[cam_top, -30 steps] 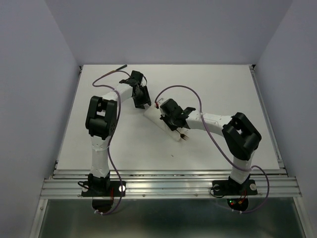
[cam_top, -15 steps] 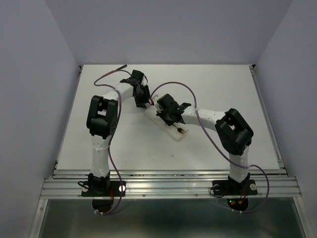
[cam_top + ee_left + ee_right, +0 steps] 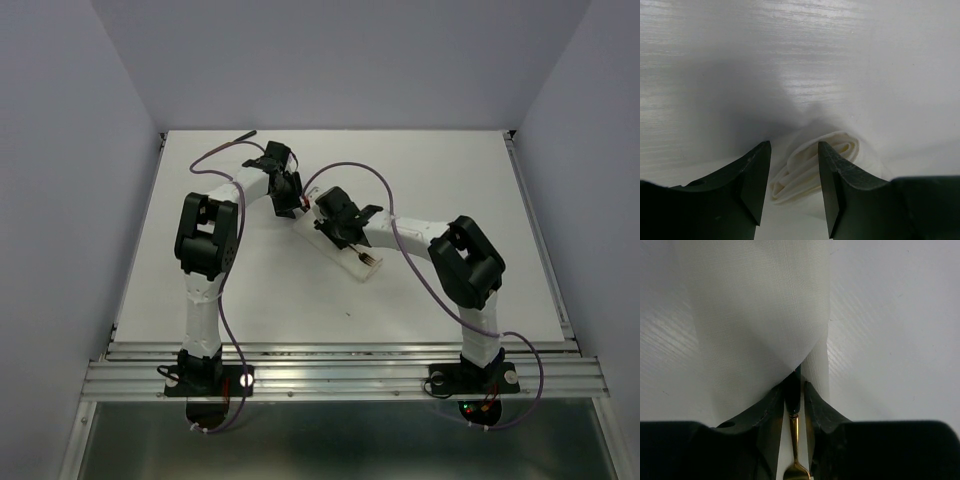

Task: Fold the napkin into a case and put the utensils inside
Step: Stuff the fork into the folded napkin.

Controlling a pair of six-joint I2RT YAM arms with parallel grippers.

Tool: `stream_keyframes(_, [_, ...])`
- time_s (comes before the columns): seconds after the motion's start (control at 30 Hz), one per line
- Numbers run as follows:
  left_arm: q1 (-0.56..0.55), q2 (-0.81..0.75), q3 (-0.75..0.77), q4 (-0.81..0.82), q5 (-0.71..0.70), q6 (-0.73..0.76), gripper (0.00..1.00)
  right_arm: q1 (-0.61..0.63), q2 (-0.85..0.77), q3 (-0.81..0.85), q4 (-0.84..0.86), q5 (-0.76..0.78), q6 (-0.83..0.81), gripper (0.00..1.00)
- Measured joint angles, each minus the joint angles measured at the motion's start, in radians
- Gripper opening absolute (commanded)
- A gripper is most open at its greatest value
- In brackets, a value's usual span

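The napkin (image 3: 357,271), folded into a narrow white case, lies slantwise at mid-table. My right gripper (image 3: 796,383) is at its opening. Between the fingers lies a utensil, a fork (image 3: 794,440) with a gold stem. Its dark handle runs under the napkin's flap (image 3: 755,305). The jaws stand slightly apart, with a gap beside the handle. From above, the fork's head (image 3: 369,260) shows to the lower right of my right gripper (image 3: 337,218). My left gripper (image 3: 793,150) is open astride the case's rolled far end (image 3: 807,170), with a gap on the left side. It (image 3: 287,192) sits just beyond the right one.
A thin dark piece (image 3: 243,132) lies at the table's back left edge. Purple cables (image 3: 355,180) arch over both arms. The table's raised rim (image 3: 535,230) runs along the right side, and grey walls close in on three sides.
My right gripper has pushed up-left along the napkin, sliding the fork further in, and its jaws have loosened. The left arm has barely moved.
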Motion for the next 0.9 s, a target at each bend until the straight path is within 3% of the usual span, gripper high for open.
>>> stream_keyframes(0.2, [0.000,0.000,0.000,0.000,0.001,0.001,0.54,0.000,-0.023,-0.013,0.003,0.010,0.014,0.41])
stream_keyframes(0.33, [0.000,0.000,0.000,0.000,0.003,0.005,0.54,0.000,-0.073,-0.051,0.006,0.019,0.023,0.43])
stream_keyframes(0.73, [-0.004,0.001,0.000,0.000,0.008,0.012,0.54,-0.008,-0.114,-0.131,0.021,0.011,0.050,0.42])
stream_keyframes(0.9, [-0.007,0.002,0.000,0.000,0.013,0.015,0.54,-0.008,-0.114,-0.154,0.021,-0.003,0.058,0.36])
